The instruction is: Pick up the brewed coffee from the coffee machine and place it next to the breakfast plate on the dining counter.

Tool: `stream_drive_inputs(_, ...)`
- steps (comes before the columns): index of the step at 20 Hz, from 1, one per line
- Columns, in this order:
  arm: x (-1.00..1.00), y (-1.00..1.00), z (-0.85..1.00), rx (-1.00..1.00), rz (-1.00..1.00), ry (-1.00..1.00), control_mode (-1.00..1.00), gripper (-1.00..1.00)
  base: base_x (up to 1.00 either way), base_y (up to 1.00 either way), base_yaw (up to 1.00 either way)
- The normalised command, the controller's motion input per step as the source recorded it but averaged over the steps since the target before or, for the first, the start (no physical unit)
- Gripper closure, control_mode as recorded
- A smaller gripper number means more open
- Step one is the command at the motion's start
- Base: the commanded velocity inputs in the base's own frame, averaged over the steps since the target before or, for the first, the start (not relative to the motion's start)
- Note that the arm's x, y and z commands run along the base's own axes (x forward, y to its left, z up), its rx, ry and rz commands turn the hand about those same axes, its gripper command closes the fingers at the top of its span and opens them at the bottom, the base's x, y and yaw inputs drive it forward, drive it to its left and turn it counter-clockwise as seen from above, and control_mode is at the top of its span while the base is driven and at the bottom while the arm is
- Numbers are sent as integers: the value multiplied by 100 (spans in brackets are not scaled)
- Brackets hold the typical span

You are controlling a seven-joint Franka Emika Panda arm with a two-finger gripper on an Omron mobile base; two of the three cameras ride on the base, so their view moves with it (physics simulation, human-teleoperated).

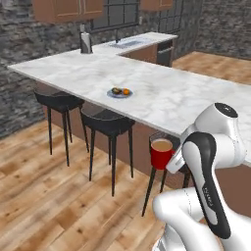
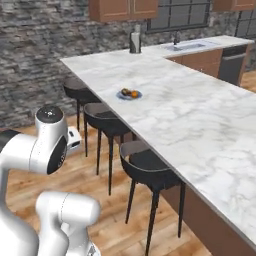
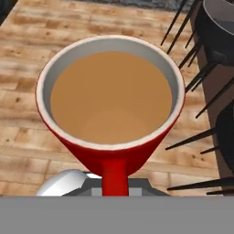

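Red and glossy, the brewed coffee (image 1: 161,153) rides in the air below the edge of the dining counter (image 1: 162,93), carried at the end of the white arm (image 1: 208,166) with its light brown liquid level and unspilled. In the hand view the mug (image 3: 111,109) sits just ahead of the camera, its handle (image 3: 114,176) pointing to 6 o'clock into the gripper (image 3: 114,185), whose jaws are clamped together on it. The pick-up is therefore done; the coffee machine is behind the robot's work now, as far as these views suggest. Still to come: lifting the mug over the marble edge and setting it beside the breakfast plate (image 1: 120,92), which lies at about 11 o'clock from the mug, well apart, on the slab. Black stools (image 1: 108,122) line the counter's near side above the wood floor (image 1: 44,196).
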Motion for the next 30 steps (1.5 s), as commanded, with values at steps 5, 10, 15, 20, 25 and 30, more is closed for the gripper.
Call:
stream_drive_inputs(5,0,0,0,0,0,0,100,100,73,100,-47)
stream_drive_inputs(10,0,0,0,0,0,0,100,100,51,100,-42)
stream_drive_inputs(15,0,0,0,0,0,0,100,100,52,100,-43)
stream_drive_inputs(20,0,0,0,0,0,0,100,100,64,80,-47)
stream_drive_inputs(25,0,0,0,0,0,0,100,100,62,43,-50)
stream_drive_inputs(30,0,0,0,0,0,0,100,100,64,24,-52)
